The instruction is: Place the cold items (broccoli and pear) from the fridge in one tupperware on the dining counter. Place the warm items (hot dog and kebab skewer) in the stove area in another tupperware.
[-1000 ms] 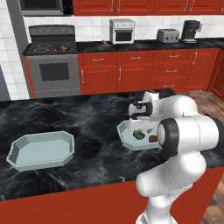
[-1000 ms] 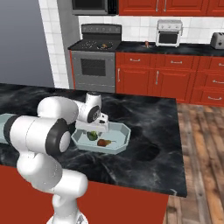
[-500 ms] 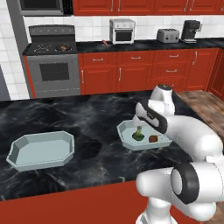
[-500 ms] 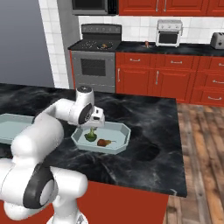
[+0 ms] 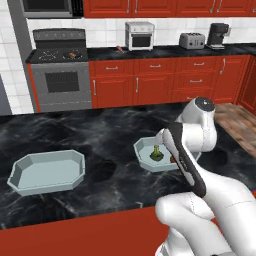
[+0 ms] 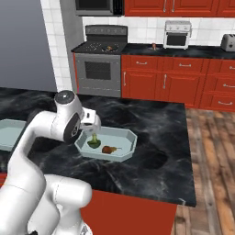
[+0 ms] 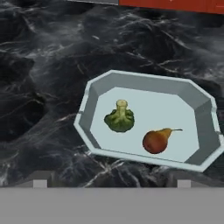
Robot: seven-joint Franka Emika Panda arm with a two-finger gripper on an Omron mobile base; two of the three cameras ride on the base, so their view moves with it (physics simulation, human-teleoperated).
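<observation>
A pale blue tupperware [image 7: 144,78] sits on the dark marble dining counter [image 7: 43,65]. Inside it lie the broccoli [image 7: 120,117] and the brown pear [image 7: 156,141], side by side. My gripper [image 7: 111,183] hovers above its near rim, open and holding nothing. The right base view shows the gripper [image 6: 93,130] just above the broccoli [image 6: 94,141] and pear [image 6: 108,148]. A second, empty tupperware [image 5: 47,172] rests at the counter's left. A small orange item [image 5: 73,54] on the stove and a red one [image 5: 118,48] on the back counter are too small to name.
Across the aisle stand the stove [image 5: 59,70], red cabinets [image 5: 150,82], a toaster oven [image 5: 139,35], a toaster [image 5: 192,40] and a coffee maker [image 5: 218,35]. The fridge's grey side [image 6: 25,46] is at the left. Wood floor [image 6: 211,151] lies right of the counter.
My hand has lifted off the tupperware and the arm has folded back toward the base. Broccoli and pear have stayed in the tupperware. The jaws stay wide.
</observation>
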